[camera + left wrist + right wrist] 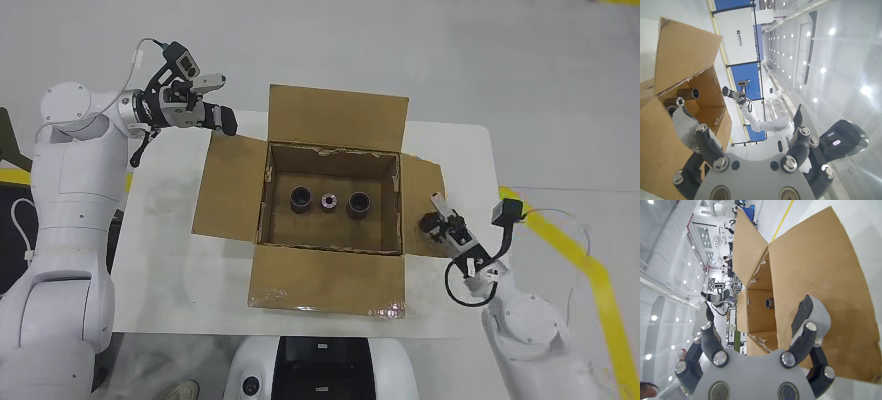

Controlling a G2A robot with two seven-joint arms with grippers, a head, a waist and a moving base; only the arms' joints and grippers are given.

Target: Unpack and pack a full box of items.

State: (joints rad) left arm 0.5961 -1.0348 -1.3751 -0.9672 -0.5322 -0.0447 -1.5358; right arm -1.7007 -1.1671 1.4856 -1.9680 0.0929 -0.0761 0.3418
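Box (325, 280) sits open on the table (170, 260) with three cylinders (328, 202) in a row inside, left gripper (225, 119) beside its far-left corner, right gripper (432, 216) over its right flap, both with fingers apart

Cardboard box (325, 282) open on white table (165, 265), all four flaps folded outward.
Three items stand in one row on its floor, apart: dark cylinder (300, 200), small silver part (328, 202) between, second dark cylinder (358, 205).

Bright, even light; glaring ceiling lamps (866, 90), soft shadows, fisheye-bent edges.
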